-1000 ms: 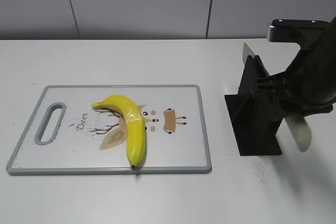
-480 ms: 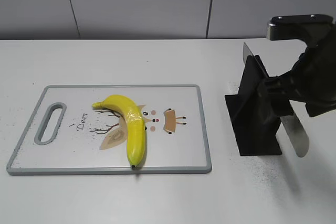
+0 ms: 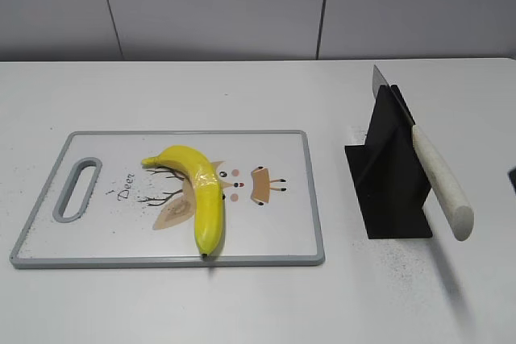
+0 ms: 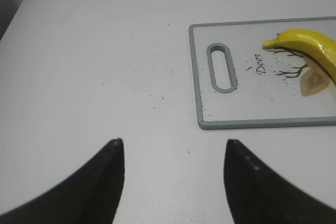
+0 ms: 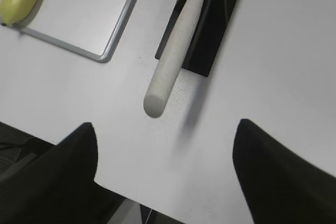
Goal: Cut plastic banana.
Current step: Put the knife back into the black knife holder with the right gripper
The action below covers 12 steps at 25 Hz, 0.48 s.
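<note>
On the white cutting board (image 3: 282, 191), the plastic banana (image 3: 201, 195) lies whole and uncut, curving from its stem near the printed drawing down to its dark tip at the board's near edge. Well apart to its right, a knife (image 3: 439, 179) with a pale handle sits slotted in a black stand (image 3: 387, 187), handle slanting out toward the camera, nothing holding it. The right gripper (image 5: 165, 177) hangs above the table just short of the handle's butt end with its jaws spread wide and empty; the left gripper (image 4: 173, 179) waits over bare table beside the board's handle slot, likewise apart and empty. The step just done looks like putting the knife in the stand: the right arm has let go of the handle and moved away, leaving the blade in the stand. The board bears 1 readable word, "Deer", beside a cartoon deer face.
</note>
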{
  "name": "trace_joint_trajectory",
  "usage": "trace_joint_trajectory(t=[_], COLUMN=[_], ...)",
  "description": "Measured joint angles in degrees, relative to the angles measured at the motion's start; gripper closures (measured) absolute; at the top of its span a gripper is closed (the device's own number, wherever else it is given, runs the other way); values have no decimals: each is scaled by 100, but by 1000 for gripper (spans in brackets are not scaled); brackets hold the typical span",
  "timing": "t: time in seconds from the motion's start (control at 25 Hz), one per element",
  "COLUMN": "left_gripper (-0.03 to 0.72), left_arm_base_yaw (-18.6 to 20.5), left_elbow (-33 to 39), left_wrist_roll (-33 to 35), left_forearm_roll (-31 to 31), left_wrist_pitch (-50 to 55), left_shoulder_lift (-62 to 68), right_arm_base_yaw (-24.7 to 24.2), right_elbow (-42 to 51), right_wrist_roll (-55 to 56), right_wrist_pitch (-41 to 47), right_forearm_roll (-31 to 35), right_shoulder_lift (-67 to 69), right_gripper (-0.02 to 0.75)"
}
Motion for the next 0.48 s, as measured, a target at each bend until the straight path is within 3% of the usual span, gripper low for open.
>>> trace_joint_trajectory(t=[0.48], left_gripper=[136], left_arm_base_yaw=[0], left_elbow=[0], left_wrist_roll=[0], left_forearm_roll=[0], left_wrist_pitch=[0], left_shoulder_lift=[0], right_arm_base_yaw=[0], right_elbow=[1461], right_wrist_roll=[-480], right_wrist_pitch=[251], right_forearm_roll=[4], right_shoulder_lift=[-3142], right_gripper=[164])
